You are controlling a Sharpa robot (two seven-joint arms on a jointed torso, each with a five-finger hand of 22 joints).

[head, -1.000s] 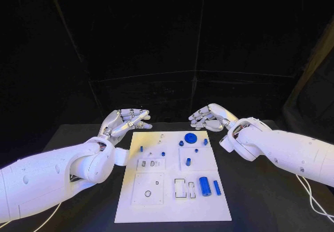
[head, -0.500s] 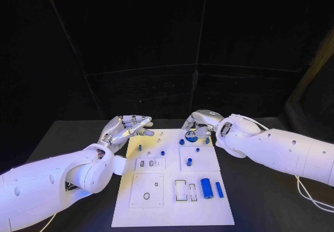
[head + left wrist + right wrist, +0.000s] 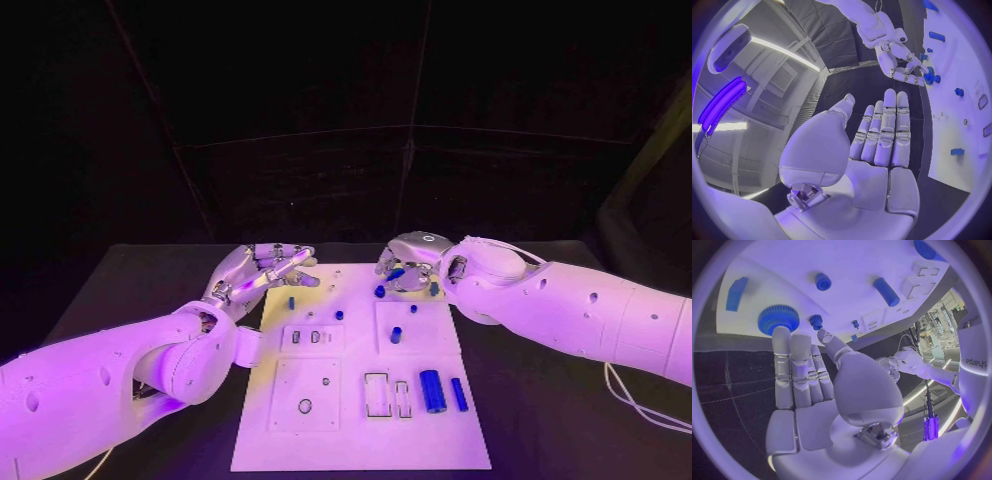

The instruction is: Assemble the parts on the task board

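Note:
The white task board [image 3: 361,400] lies in the middle of the black table. At its far end sits a large blue gear [image 3: 392,276], with a small blue gear [image 3: 379,292] beside it. My right hand [image 3: 410,260] hovers over them; in the right wrist view its straight fingertips [image 3: 779,335] reach the large gear's [image 3: 778,318] rim, while the thumb points at the small gear [image 3: 816,320]. Nothing is gripped. My left hand [image 3: 267,268] is at the board's far left corner, with its fingers [image 3: 882,135] stretched out and its palm bare.
A thick blue cylinder [image 3: 430,384] and a blue bar [image 3: 457,393] lie near the board's front right. A blue peg [image 3: 395,335] and smaller blue pieces [image 3: 340,314] stand mid-board. Slots and recesses [image 3: 306,404] mark the left half. Dark table surrounds the board.
My right hand has moved from beyond the board's far right corner inward and down onto the large gear. The left hand has barely shifted.

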